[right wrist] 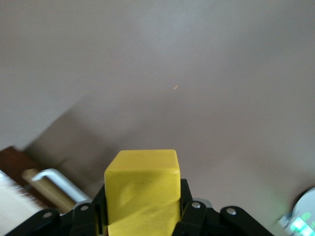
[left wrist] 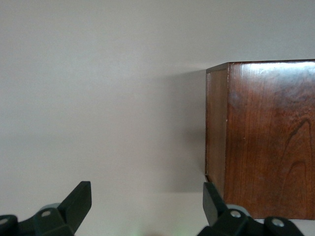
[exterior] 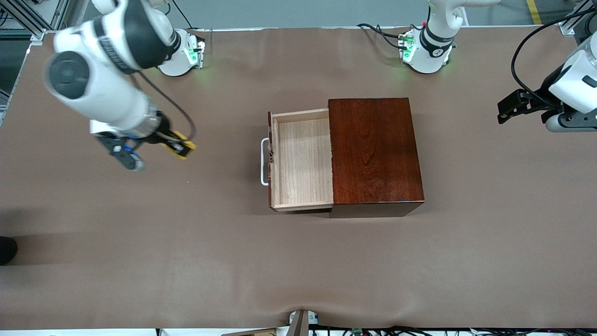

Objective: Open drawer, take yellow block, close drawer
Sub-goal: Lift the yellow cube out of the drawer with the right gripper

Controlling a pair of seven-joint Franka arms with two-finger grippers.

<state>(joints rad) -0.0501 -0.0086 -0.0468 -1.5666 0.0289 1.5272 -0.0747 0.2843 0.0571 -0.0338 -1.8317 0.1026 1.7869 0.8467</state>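
Observation:
The mahogany box (exterior: 375, 154) stands mid-table with its drawer (exterior: 301, 161) pulled out toward the right arm's end. The drawer's pale wood inside shows nothing in it, and its white handle (exterior: 264, 162) faces that end. My right gripper (exterior: 184, 148) is shut on the yellow block (right wrist: 142, 189) and holds it above the bare table between the drawer and the right arm's end. The drawer handle also shows in the right wrist view (right wrist: 56, 179). My left gripper (exterior: 506, 108) is open and empty, waiting above the left arm's end of the table; its wrist view shows the box (left wrist: 263, 137).
The brown table cover (exterior: 298, 261) spreads all round the box. The arms' bases (exterior: 179, 53) stand along the edge farthest from the front camera. A dark object (exterior: 7, 249) lies at the table's edge at the right arm's end.

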